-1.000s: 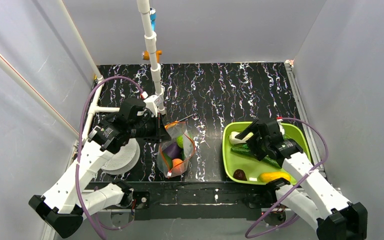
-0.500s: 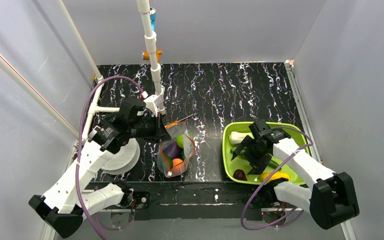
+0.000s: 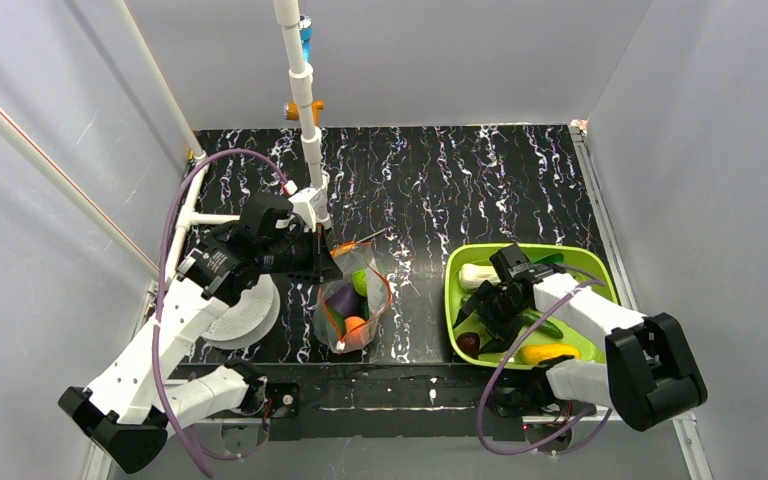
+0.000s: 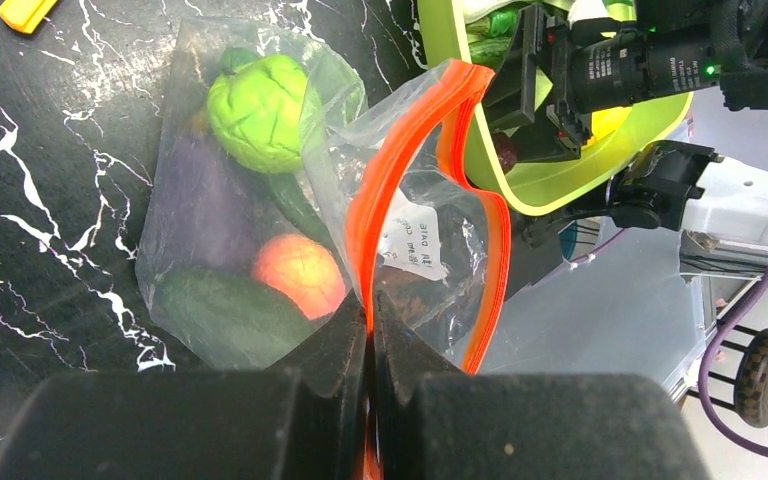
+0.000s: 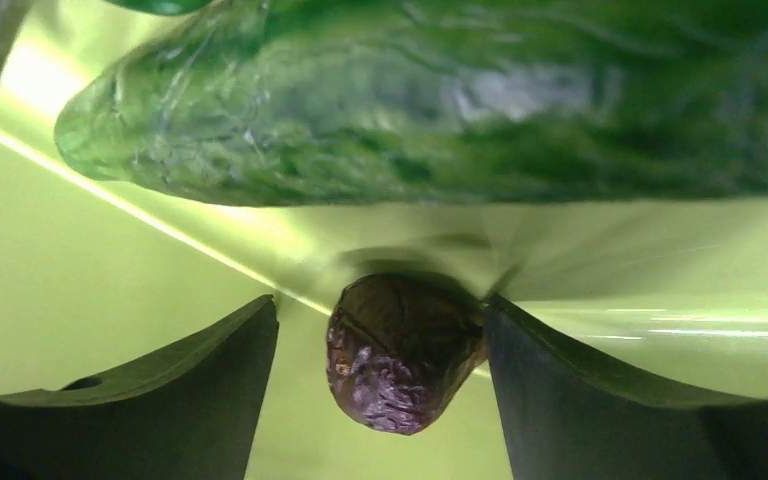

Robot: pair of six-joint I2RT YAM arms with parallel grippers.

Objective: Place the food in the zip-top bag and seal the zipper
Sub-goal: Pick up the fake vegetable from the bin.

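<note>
A: What lies nearest the arms on the right?
B: The lime-green tray [image 3: 451, 300]. At its near edge are a dark plum [image 5: 400, 350] and a yellow piece [image 3: 548, 352]. The right gripper [image 5: 380, 310] is down in the tray with its jaws apart around the plum. One finger looks to touch it and the other stands clear.
A: So the plum isn't clamped?
B: No. Just beyond it lies a cucumber [image 5: 460, 100], and at the tray's far side a bok choy [image 3: 478, 272].
A: Where is the zip-top bag [image 3: 352, 305]?
B: On the black marbled table [image 3: 460, 180], left of the tray, with its mouth open. Inside are a peach [image 4: 300, 275], a second cucumber [image 4: 222, 315], an eggplant [image 4: 205, 205] and a bright green round one [image 4: 258, 110].
A: And the left gripper [image 4: 370, 305]?
B: It is pinched tight on the zipper [image 4: 362, 240] at the bag's mouth edge. A white ribbed spool [image 3: 245, 315] sits beside that arm, and a white pole [image 3: 305, 110] stands further back.
</note>
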